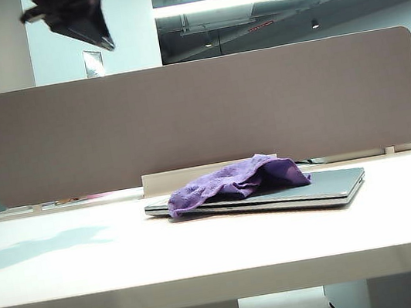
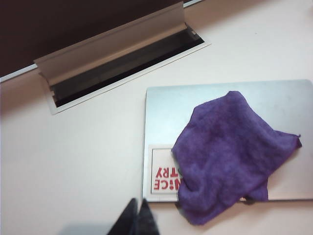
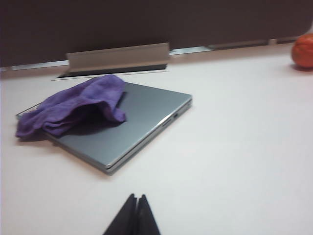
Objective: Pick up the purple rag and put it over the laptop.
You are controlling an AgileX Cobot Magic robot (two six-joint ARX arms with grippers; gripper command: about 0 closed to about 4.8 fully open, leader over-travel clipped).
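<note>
Purple rag (image 2: 228,155) lies bunched over part of the closed laptop (image 2: 205,98) on the desk (image 1: 89,258). Left pincer (image 2: 138,220), pressed together, hangs high above; right pincer (image 3: 135,215), also pressed together, hangs low nearby, both empty.

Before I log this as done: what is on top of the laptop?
The purple rag lies crumpled over part of the laptop, hiding part of the white sticker; a bare lid strip shows.

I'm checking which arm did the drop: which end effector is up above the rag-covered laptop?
The left end effector, shut, looks down at a slant on the purple rag and laptop; the right end effector, also shut, sits low beside them.
</note>
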